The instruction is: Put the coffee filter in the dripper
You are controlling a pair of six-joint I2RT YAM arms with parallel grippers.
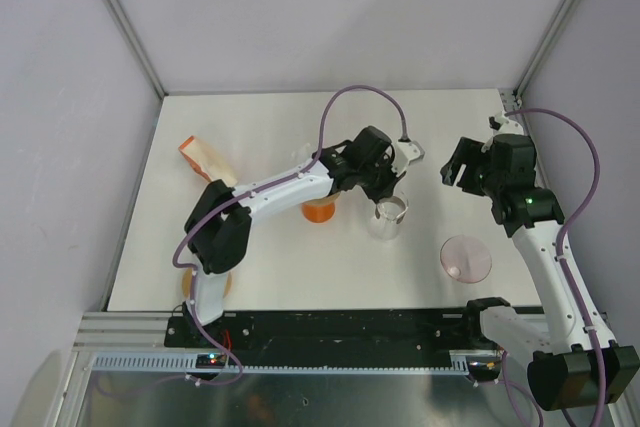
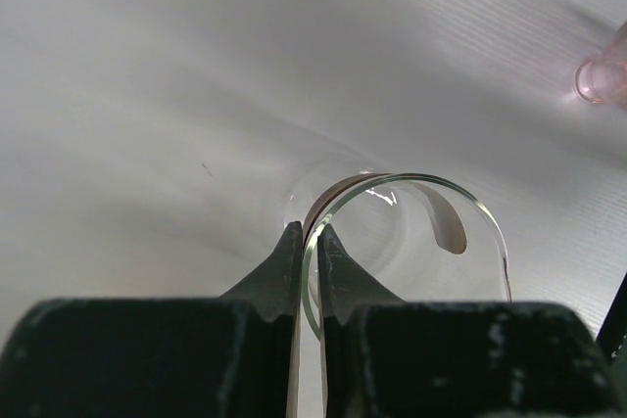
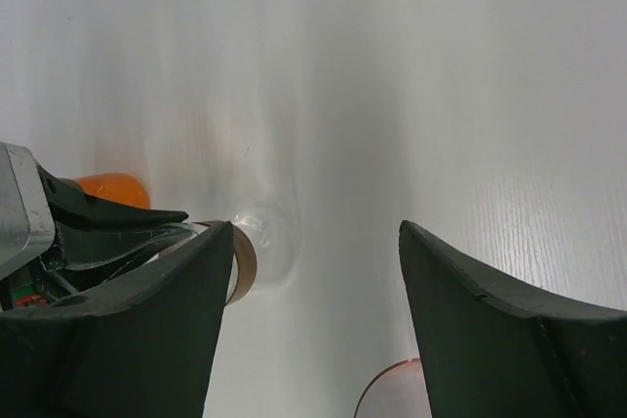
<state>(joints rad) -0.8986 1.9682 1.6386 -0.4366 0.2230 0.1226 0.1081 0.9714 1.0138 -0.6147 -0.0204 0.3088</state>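
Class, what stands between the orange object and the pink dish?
A clear glass vessel, its rim pinched by the left gripper; the top view shows it.

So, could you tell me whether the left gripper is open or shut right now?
Shut: in the left wrist view the left gripper has its fingers pinched together on the rim of the clear glass vessel.

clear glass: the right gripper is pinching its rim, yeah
Not the right one. The left gripper is pinching the rim of the clear glass, as the left wrist view shows. The right gripper stands open, holding nothing.
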